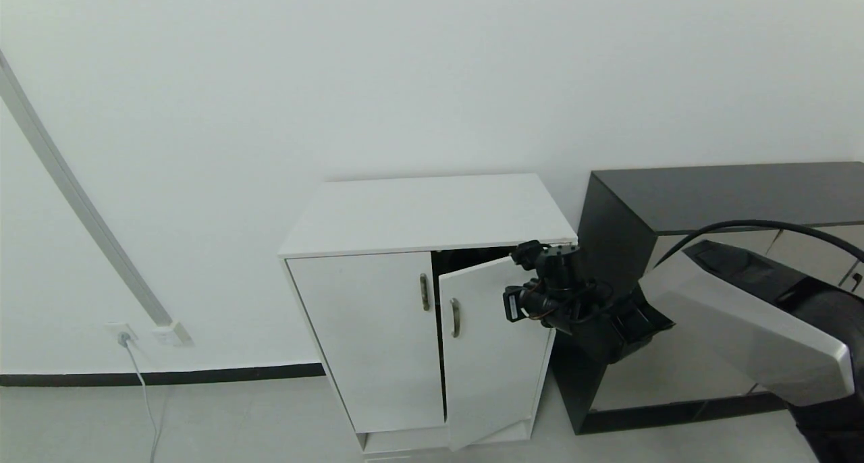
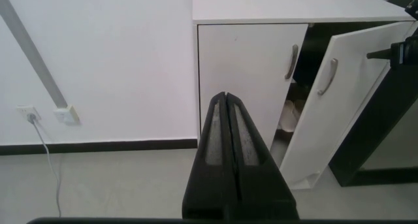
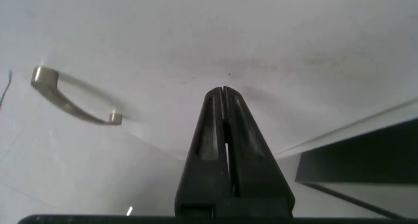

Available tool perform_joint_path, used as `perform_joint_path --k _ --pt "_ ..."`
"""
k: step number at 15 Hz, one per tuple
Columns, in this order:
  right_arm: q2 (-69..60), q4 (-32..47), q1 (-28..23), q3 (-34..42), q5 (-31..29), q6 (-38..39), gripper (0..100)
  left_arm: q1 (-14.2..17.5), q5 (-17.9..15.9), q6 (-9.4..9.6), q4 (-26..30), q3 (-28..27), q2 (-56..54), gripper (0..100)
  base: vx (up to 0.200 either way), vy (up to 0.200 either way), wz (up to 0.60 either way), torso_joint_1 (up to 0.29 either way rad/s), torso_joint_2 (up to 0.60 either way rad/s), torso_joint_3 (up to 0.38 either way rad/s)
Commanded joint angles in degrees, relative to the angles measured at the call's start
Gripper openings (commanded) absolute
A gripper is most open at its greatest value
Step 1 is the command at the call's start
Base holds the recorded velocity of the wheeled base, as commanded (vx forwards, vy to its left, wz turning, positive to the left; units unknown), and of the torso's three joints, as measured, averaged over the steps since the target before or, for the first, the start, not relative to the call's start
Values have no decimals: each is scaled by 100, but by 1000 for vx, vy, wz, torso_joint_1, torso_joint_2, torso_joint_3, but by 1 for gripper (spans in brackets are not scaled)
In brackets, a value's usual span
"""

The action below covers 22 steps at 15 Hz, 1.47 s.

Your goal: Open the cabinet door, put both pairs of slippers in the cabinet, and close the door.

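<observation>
The white cabinet (image 1: 425, 213) stands against the wall. Its left door (image 1: 364, 335) is closed and its right door (image 1: 489, 355) hangs partly ajar, showing a dark gap. My right gripper (image 1: 525, 255) is shut and empty, with its tip (image 3: 225, 93) against the outer face of the right door near the upper hinge-side corner, away from the door handle (image 3: 75, 100). My left gripper (image 2: 225, 96) is shut on nothing, held well back from the cabinet and facing it. Through the gap, pale slippers (image 2: 287, 113) lie on a shelf inside.
A black sideboard (image 1: 729, 186) stands just off the cabinet's right side, behind my right arm. A wall socket with a hanging cable (image 1: 121, 335) and a slanted conduit (image 1: 74, 193) are on the wall at the left. Bare floor (image 2: 117, 178) lies before the cabinet.
</observation>
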Motion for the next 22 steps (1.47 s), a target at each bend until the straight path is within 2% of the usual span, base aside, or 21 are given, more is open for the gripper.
perform_joint_path --k 1,22 --pt "142 -9 3 -175 1 0 0 1 6 -1 0 1 7 0 0 0 0 0 0 0" --pt "722 -457 -172 -1160 -8 8 0 1 6 -1 0 1 7 0 0 0 0 0 0 0"
